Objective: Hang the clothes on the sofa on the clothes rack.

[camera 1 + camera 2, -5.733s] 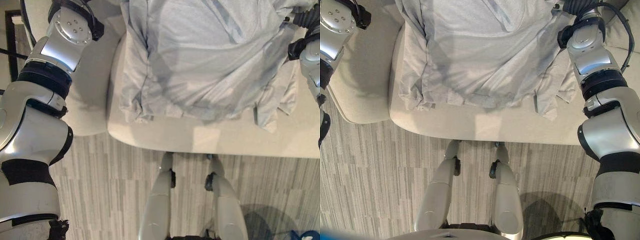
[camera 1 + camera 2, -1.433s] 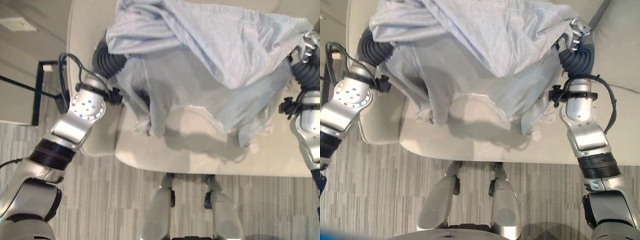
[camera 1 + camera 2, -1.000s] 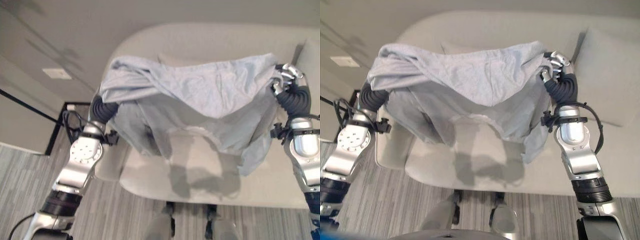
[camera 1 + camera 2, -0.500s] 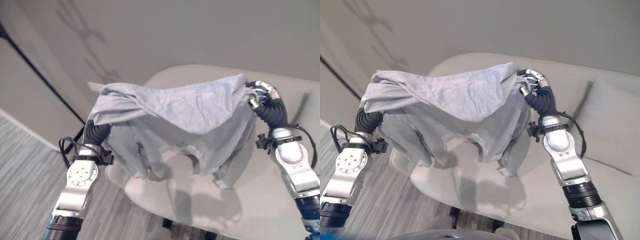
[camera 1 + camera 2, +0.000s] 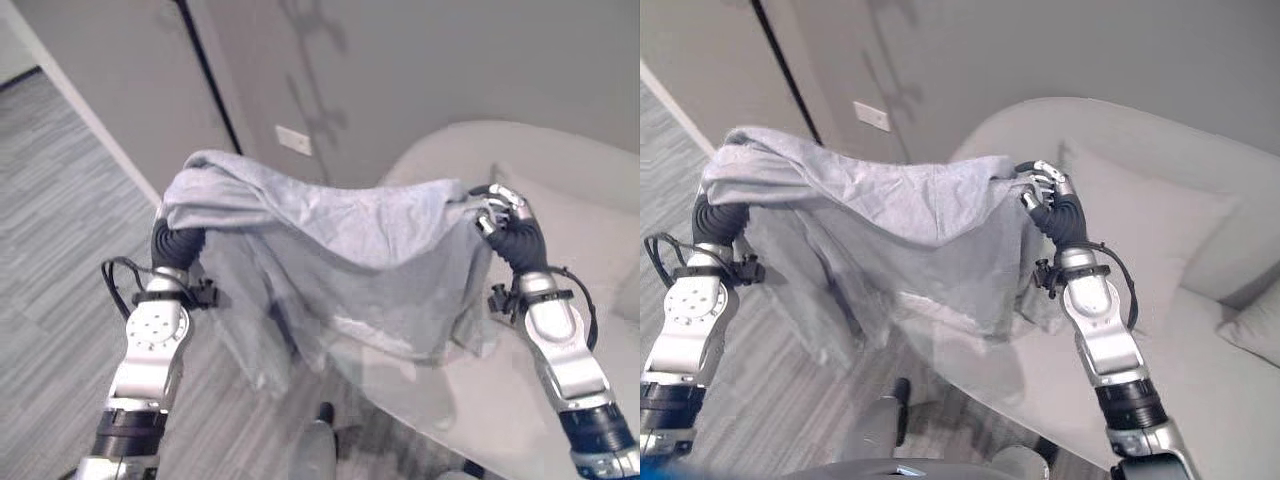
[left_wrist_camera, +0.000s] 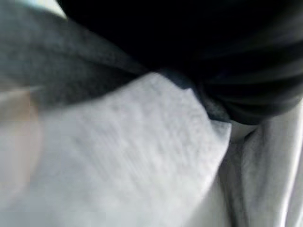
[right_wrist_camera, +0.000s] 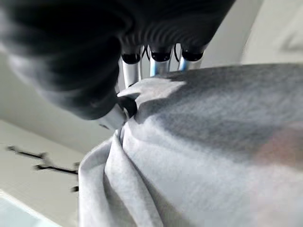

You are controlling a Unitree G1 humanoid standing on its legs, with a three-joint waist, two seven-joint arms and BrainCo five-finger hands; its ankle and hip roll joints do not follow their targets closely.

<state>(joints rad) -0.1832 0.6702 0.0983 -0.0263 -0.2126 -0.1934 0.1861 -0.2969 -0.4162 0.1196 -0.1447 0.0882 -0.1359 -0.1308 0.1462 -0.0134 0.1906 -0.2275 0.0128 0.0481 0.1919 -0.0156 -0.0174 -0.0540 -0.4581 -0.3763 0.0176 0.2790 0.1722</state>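
Grey shirt [image 5: 330, 250] held up in the air, stretched between both raised arms, hem hanging loose over the front edge of the beige sofa [image 5: 1200, 300] seat. Right hand [image 5: 1042, 186] at one upper corner, fingers and thumb curled and pinching a fold of the cloth. Left hand is buried under the bunched opposite corner; cannot tell how its fingers sit. Grey wall [image 5: 450, 60] behind.

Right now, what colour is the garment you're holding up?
Plain light grey garment, no pattern; clearest in the right eye view.
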